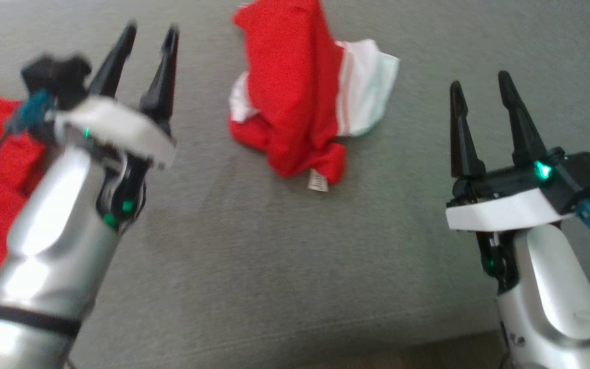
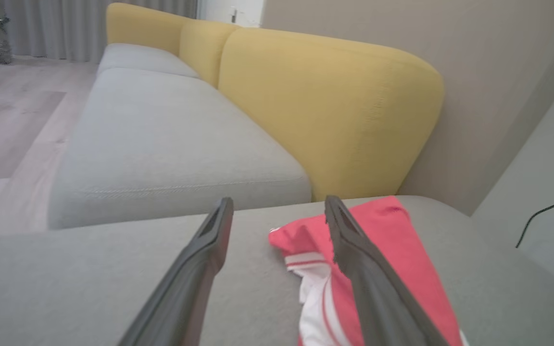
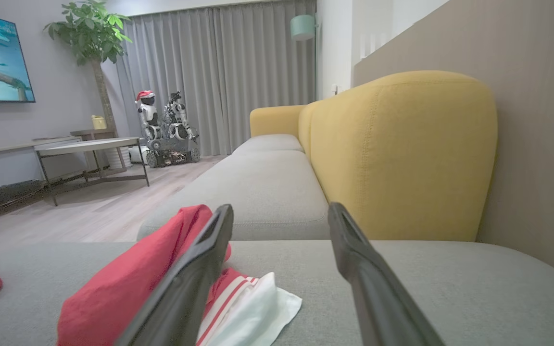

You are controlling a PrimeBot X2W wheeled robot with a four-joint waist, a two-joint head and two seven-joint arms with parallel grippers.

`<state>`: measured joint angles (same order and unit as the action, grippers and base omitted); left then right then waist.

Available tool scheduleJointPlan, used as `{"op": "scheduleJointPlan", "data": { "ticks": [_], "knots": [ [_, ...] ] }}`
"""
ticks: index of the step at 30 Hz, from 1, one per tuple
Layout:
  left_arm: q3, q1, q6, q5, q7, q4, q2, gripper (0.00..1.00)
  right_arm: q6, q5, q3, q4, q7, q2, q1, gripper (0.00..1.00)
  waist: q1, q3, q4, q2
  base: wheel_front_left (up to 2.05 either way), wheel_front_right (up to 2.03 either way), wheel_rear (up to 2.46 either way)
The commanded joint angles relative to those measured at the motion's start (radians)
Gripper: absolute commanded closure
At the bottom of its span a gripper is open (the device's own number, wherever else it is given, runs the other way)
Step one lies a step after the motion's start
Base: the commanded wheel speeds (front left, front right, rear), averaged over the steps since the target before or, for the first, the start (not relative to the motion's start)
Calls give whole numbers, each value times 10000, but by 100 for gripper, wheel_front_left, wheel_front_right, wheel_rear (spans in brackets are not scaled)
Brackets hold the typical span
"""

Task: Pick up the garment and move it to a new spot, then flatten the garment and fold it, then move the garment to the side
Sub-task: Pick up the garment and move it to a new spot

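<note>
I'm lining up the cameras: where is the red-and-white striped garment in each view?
Head view: garment top centre, on the grey cushion.
Left wrist view: garment lower right, partly behind the left gripper's finger.
Right wrist view: garment lower left, partly behind the right gripper's finger.
Shared landmark: the grey cushion under it; both wrist views add the yellow backrest.

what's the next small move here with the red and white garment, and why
Probably reach the left gripper and the right gripper forward to opposite edges of the garment, to start spreading it. It lies crumpled in a heap on the grey cushion, ahead of and between the two grippers. Both are open and empty, so flattening looks like the step due.
</note>
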<state>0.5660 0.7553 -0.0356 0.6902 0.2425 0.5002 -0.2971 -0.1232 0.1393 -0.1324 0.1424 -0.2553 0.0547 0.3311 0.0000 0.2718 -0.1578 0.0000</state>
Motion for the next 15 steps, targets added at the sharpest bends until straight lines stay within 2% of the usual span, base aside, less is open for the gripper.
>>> {"op": "scheduleJointPlan", "data": {
  "ticks": [1, 9, 15],
  "knots": [
    [-501, -92, 23, -68, 130, -340, -441, 0, -75, -121, -123, -220, -64, -45, -127, 0, 0, -415, 683, 0, 0, 0, 0],
    [-1856, -2590, 70, -733, 189, -1615, -430, 0, -75, -383, 652, -8, -64, -45, -822, 0, 0, -1189, 2203, 0, 0, 0, 0],
    [-3043, -4695, 59, -1635, 191, -2724, 642, 0, -75, -379, 1099, 84, -64, -45, -1444, 0, 0, -1813, 2800, 0, 0, 0, 0]
  ]
}}
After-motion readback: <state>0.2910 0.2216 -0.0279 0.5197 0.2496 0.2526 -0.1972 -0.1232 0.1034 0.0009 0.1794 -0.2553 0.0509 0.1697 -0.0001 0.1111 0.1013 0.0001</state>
